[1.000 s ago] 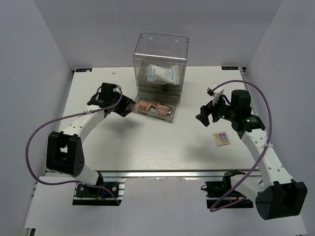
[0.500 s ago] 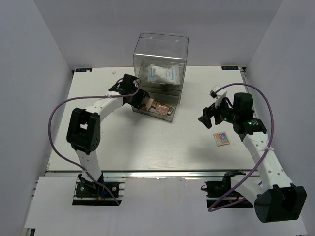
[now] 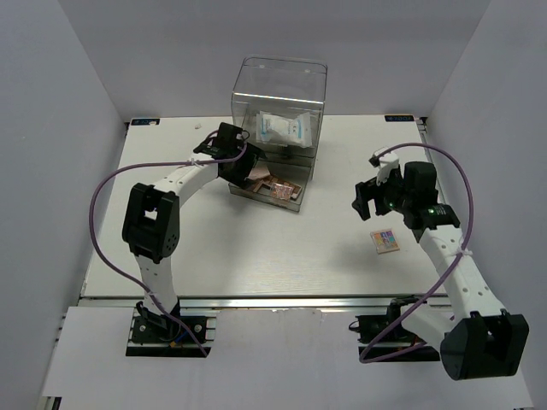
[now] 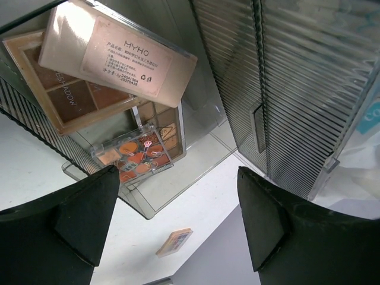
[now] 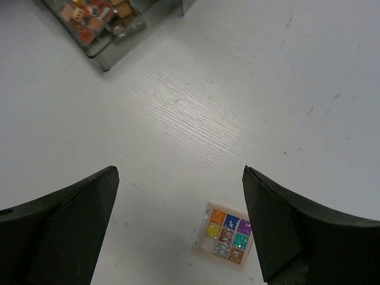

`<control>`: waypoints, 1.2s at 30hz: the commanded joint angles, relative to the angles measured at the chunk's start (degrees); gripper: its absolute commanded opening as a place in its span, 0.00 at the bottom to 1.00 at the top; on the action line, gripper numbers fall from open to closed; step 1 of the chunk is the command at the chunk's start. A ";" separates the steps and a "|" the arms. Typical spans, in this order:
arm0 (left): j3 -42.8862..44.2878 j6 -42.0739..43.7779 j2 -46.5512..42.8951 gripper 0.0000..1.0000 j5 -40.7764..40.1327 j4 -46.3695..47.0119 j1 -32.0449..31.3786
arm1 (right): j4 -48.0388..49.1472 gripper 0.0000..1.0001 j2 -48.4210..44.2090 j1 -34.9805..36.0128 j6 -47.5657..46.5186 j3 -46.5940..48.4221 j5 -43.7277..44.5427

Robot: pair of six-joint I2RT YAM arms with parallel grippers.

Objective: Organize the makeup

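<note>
Jaws of my left gripper (image 4: pixel 177 178) are standing wide, holding nothing, above the drawer (image 4: pixel 199 163), where the pink palette (image 4: pixel 119 56) is lying over the brown palette (image 4: pixel 65 98) at upper left. My right gripper (image 5: pixel 179 178), open too, is hovering over the multicoloured palette (image 5: pixel 224 235) at lower centre. It seems the only one waiting outside, with bare table (image 5: pixel 249 89) around it, while the drawer walls are leaving little room.

MYHO on pink palette (image 4: pixel 119 53); perhaps SHADOW on brown palette (image 4: pixel 64 101).

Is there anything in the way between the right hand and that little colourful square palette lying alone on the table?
Nothing visible. The right hand hangs open close to the multicoloured palette, which lies alone on the white table, with no other thing between them.
</note>
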 commanded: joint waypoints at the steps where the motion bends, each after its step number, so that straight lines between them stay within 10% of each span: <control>1: 0.65 1.80 -4.42 0.89 -0.16 0.18 -0.24 | 0.34 0.89 4.08 -0.67 5.49 -0.91 10.72; 18: -36.77 23.07 -40.10 0.94 -3.06 21.02 1.34 | -2.75 0.89 20.26 -2.08 3.74 -2.58 22.94; 36: -46.20 22.02 -49.17 0.94 -5.35 20.49 1.52 | -0.37 0.89 25.19 -4.72 2.43 -7.94 27.35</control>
